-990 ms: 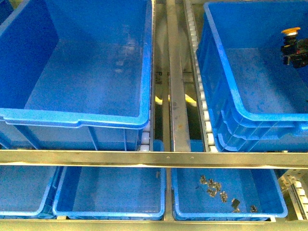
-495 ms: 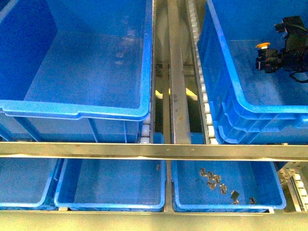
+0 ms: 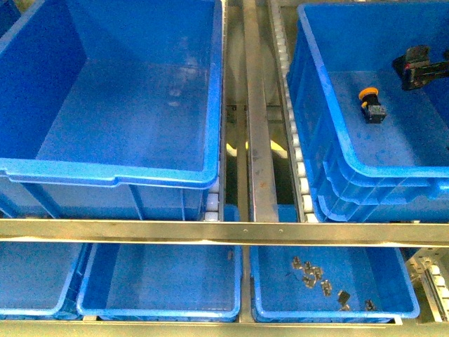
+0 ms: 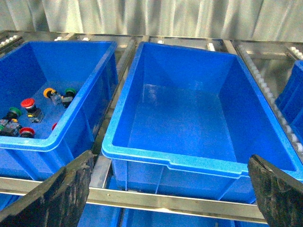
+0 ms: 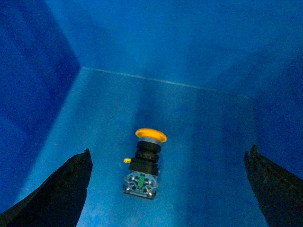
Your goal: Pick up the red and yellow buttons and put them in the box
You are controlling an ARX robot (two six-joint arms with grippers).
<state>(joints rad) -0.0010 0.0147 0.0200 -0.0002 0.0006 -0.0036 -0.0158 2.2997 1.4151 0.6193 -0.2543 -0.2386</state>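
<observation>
Front view: two large blue bins stand on the upper level and three smaller bins on the lower shelf (image 3: 224, 232). One yellow button (image 3: 370, 105) is inside the box (image 3: 330, 151), the upper right bin, on its floor near the middle; it appears to lie on its side, with its cap toward the far wall. The right gripper (image 3: 419, 70) hangs inside the box above and beyond the button. In the right wrist view its two fingers (image 5: 57, 189) stand wide apart, clear of the button and holding nothing. The upper left bin (image 3: 112, 172) holds nothing. The lower right bin (image 3: 337, 312) contains roughly seven small metal parts (image 3: 316, 274); they are too small for a firm count. The left gripper (image 4: 170, 160) is spread wide and carries nothing, in front of the upper left bin. Beside that bin, the left wrist view shows a supply bin (image 4: 71, 127) holding one yellow-capped switch (image 4: 48, 92), three red-capped switches (image 4: 27, 102), one partly hidden by the rim, and at least two green-capped switches (image 4: 70, 91).
</observation>
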